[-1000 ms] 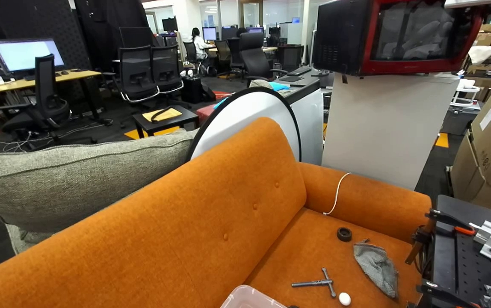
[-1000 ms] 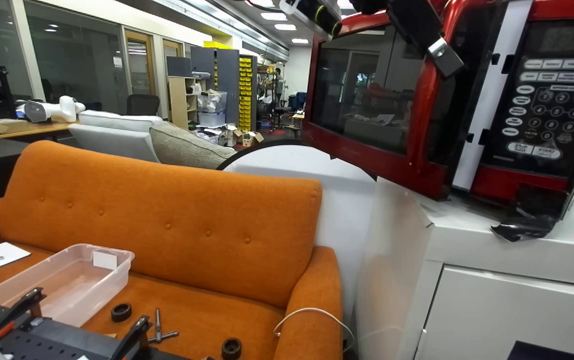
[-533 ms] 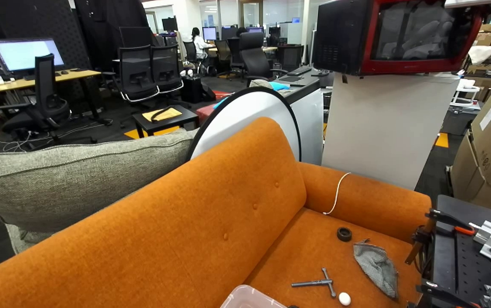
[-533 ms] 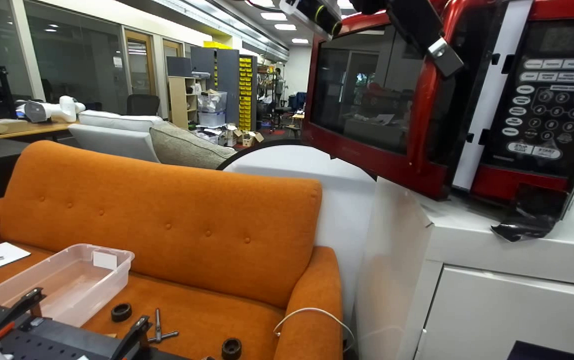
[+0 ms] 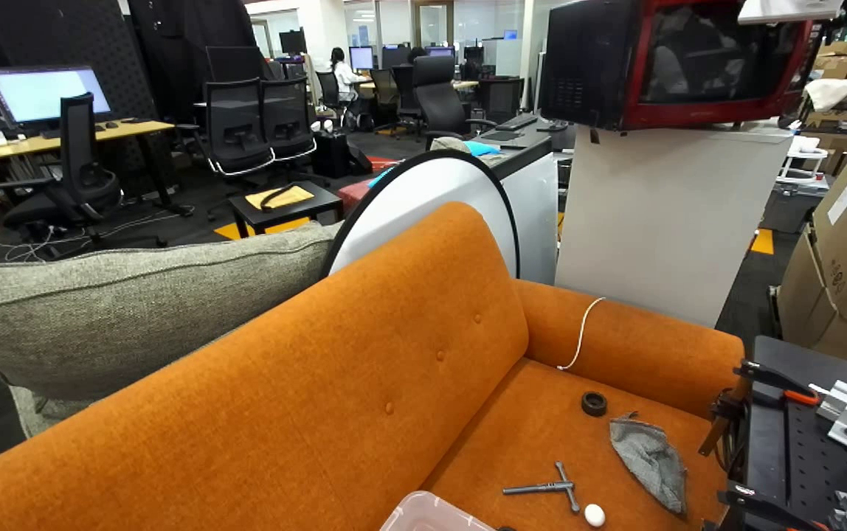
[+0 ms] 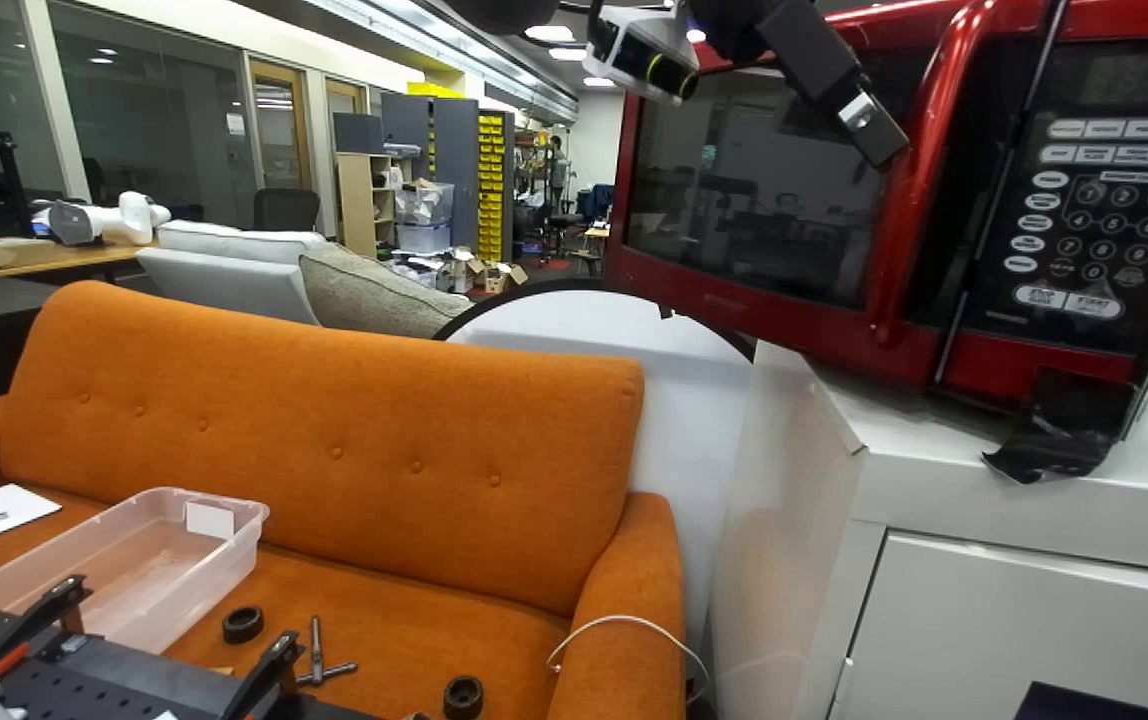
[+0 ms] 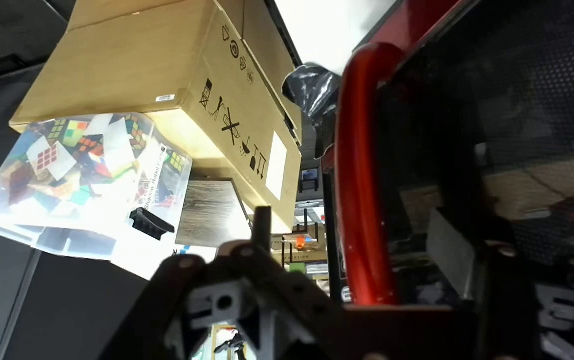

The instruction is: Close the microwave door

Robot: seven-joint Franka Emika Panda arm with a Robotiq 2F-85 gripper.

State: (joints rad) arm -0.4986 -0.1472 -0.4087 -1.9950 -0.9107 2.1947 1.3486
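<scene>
The red microwave (image 6: 1094, 220) rests on a white cabinet, seen in both exterior views. Its door (image 6: 754, 190) lies flush beside the control panel, with only a thin dark seam between them. A curved red handle (image 6: 919, 190) runs down the door's edge. My gripper (image 7: 354, 222) is in front of the door, its jaws wide apart. In the wrist view the handle appears between the two fingers (image 7: 451, 252) without being pinched. In an exterior view one dark finger overlaps the door close to the handle; whether it touches cannot be told. The microwave's top is cut off.
Under the microwave is the white cabinet (image 6: 1014, 500), with black tape (image 6: 1054, 445) at the microwave's lower corner. An orange sofa (image 6: 364, 450) stands beside it. The wrist view also shows a large cardboard box (image 7: 127, 65) and a clear bin (image 7: 92, 235).
The door has swung inward, and the white gap beside the control panel is gone. My gripper has opened, and the arm has shifted slightly along with the door.
</scene>
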